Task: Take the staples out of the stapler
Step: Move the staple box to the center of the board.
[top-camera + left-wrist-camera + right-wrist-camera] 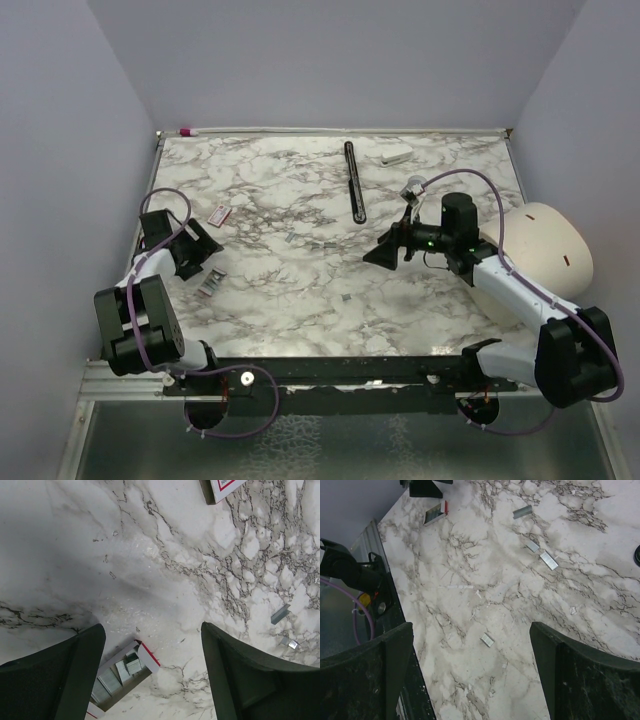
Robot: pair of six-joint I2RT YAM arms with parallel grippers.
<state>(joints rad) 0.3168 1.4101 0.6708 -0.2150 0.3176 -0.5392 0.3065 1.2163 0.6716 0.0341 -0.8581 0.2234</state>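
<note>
Left claw (152, 630) is spread wide and grips nothing. The right claw (470, 630) is wide too and hangs empty over the middle of the worktop (300, 330).

Box of staples (147, 656) lies flat on the marble at the left side, just under the left claw. It sits close against one finger (65, 675), which partly hides it. It looks open, grey interior up, with short strips of staples (131, 666) sitting loose inside.

Judge it very light, rigid and thin-walled. It will likely skate on the polished marble if you nudge it, and tilting it will spill the strips. Take hold across the long side walls near the middle. Skip the red-and-white end flap, which looks flimsy.

The staples should be featherweight and stiff, but the strips probably snap easily. They lie too flat to pinch well from above, so tipping or shaking them out looks better than picking.

Going outward, a few loose strips (549, 560) lie on the worktop between the two arms, well apart from the box. A second red-and-white piece (220, 212) lies further back on the left, apart from the box; you can't tell what it is. The long black bar (354, 182) and small white block (396, 155) sit at the far side, out of play.
</note>
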